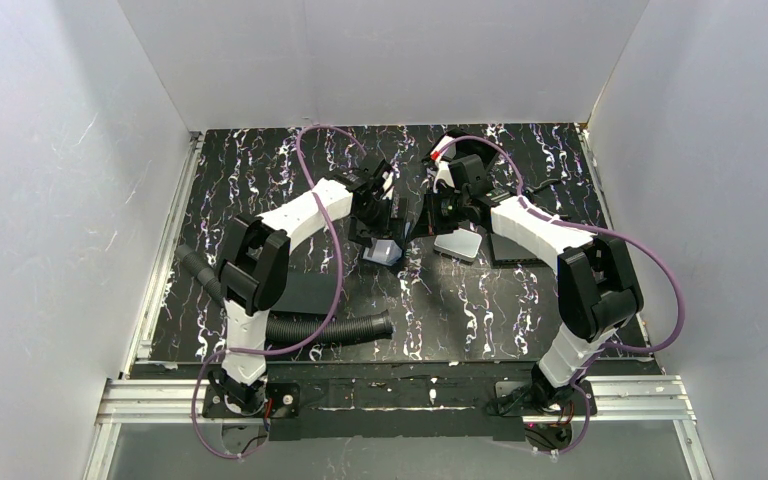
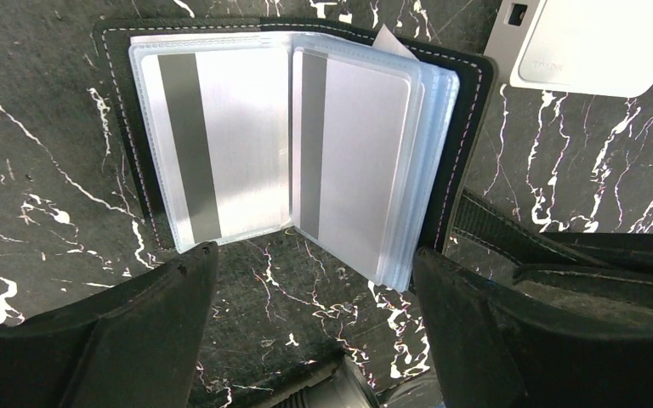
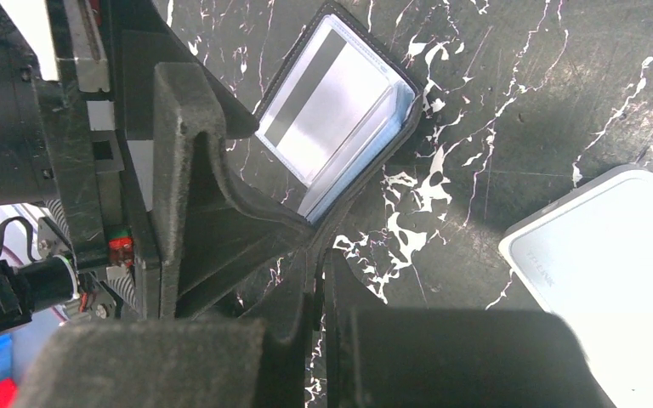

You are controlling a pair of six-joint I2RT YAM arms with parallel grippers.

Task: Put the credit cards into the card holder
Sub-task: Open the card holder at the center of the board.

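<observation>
**Top view.** The card holder (image 1: 386,251) is lying open near the middle of the marbled surface (image 1: 520,310), with both arms reaching in over it. The left claw (image 1: 370,225) is hanging at its 11 o'clock and the right claw (image 1: 422,228) at its 2 o'clock. A silver case (image 1: 457,245) is sitting just beside the holder at its 3 o'clock. No loose cards are showing on the surface from here.

**Left wrist view.** The left claw is standing wide open and gripping nothing, its fingers (image 2: 136,331) straddling the holder's near edge. Two cards (image 2: 221,144) are sitting inside clear sleeves, stripe side up, one on each facing page. A white corner is peeking from behind the pages at 1 o'clock; what it belongs to cannot be told. The closing tab is running off toward 4 o'clock into the right claw.

**Right wrist view.** The right claw is fully closed and appears to be pinching the holder's tab, pinning the holder open.

**Judgement.** Loading is looking well advanced, possibly complete. At least two cards are seated. Whether further cards are waiting out of view cannot be told. Closing the holder may be all that is left.
</observation>
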